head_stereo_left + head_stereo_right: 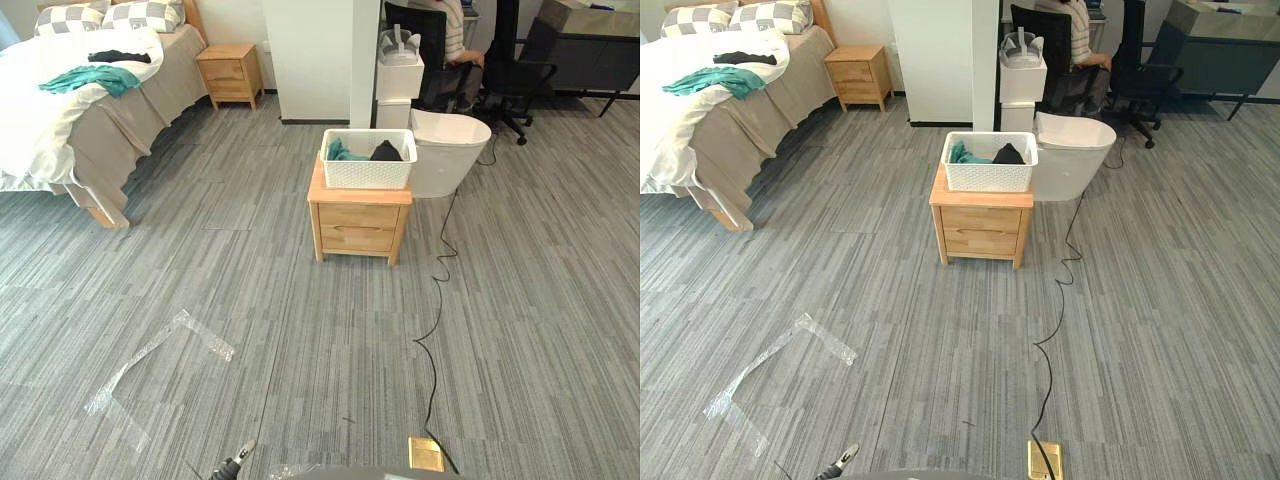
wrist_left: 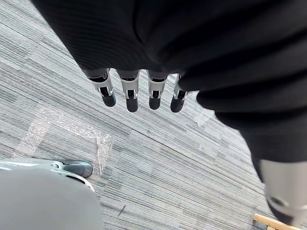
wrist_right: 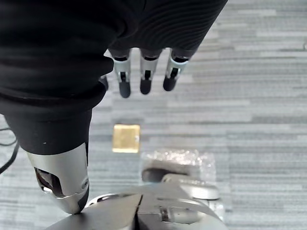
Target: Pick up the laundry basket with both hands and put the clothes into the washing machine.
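- Currently the laundry basket [image 1: 367,160] sits on top of a small wooden cabinet [image 1: 358,225], well ahead of the robot across open carpet. A teal garment [image 1: 343,152] and a dark garment [image 1: 386,152] lie inside it.
- Just behind the cabinet, to its right, stands a white toilet.
- The left hand [image 2: 129,91] hangs with fingers straight and loose, pointing down at the carpet. It holds nothing and is far short of the cabinet.
- The right hand [image 3: 146,76] is likewise relaxed and empty, over a brass floor plate [image 3: 126,138], also well away from the cabinet.
- Risk: strips of clear tape [image 1: 160,350] lie on the floor between the robot and the cabinet, off to its left, and a foot could catch on them during the approach.
- Risk: arriving off-centre to the cabinet would leave one hand short of its side of the basket, and a lopsided lift could tip the clothes out.
- Risk: pressing forward while grasping might shove the basket off the cabinet's back edge.
- Risk: a person [image 1: 455,40] sits beyond the cabinet, so a wide swing could come close.
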Controlling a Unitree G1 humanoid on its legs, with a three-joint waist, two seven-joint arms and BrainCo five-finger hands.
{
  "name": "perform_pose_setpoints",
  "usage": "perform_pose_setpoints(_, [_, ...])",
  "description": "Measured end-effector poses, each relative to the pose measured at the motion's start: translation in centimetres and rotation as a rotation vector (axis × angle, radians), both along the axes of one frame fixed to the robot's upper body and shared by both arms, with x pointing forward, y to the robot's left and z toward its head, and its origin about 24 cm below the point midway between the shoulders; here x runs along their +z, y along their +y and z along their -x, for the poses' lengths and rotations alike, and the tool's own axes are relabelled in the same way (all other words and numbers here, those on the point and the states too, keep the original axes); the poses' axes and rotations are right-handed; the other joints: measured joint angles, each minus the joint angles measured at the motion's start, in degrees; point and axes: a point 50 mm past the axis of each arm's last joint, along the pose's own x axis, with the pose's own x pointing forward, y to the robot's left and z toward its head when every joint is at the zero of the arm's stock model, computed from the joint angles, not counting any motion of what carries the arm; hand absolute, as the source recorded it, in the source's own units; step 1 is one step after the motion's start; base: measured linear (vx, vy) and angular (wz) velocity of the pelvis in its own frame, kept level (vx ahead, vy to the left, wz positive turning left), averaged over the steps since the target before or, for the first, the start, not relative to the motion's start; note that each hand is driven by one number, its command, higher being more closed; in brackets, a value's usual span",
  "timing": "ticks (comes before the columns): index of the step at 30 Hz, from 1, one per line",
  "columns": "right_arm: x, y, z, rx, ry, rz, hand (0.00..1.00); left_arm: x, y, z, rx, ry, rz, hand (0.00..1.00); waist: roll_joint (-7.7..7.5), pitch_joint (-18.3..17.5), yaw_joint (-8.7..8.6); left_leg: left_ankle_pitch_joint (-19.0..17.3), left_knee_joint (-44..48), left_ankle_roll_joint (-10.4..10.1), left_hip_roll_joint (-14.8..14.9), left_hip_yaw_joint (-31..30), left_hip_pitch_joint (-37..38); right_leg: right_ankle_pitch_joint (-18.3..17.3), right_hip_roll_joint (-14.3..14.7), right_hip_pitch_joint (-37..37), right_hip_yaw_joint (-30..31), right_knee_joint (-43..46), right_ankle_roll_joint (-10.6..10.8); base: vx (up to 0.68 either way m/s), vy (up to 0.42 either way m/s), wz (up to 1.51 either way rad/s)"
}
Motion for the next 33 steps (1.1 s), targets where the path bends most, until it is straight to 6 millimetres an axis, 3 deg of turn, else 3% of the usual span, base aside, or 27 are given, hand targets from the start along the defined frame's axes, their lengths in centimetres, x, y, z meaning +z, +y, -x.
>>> perform_pose_setpoints(6, [0.06,-0.05,-0.36,-0.014,-0.019,0.000,0.00,0.10,-0.11,-0.62,-0.009,-0.027,0.012,0.00,0.49,0.6,0.02,-0.4,0.2,-0.5,0.1,0.1,0.8,-0.1,0.0,0.7,0.1,0.1,0.2,-0.04,-0.017,-0.01])
perform_pose_setpoints(17, [0.04,-0.07,-0.07,-0.015,-0.013,0.001,0.00,0.14,-0.24,-0.77,-0.001,-0.039,0.020,0.00,0.01,0.9,1.23,-0.4,0.3,-0.5,0.3,0.2,0.8,0.5,0.2,0.7,0.0,-0.2,-0.8,-0.06,-0.020,-0.01])
perform_pose_setpoints(33, [0.00,0.15,-0.12,-0.014,-0.013,-0.005,0.00,0.17,-0.08,-0.76,-0.002,-0.044,0.028,0.00,-0.74,0.9,1.28,-0.3,-0.3,-0.4,0.3,0.1,1.0,0.8,0.4,1.1,-0.1,-1.0,-1.1,-0.01,-0.004,0.00])
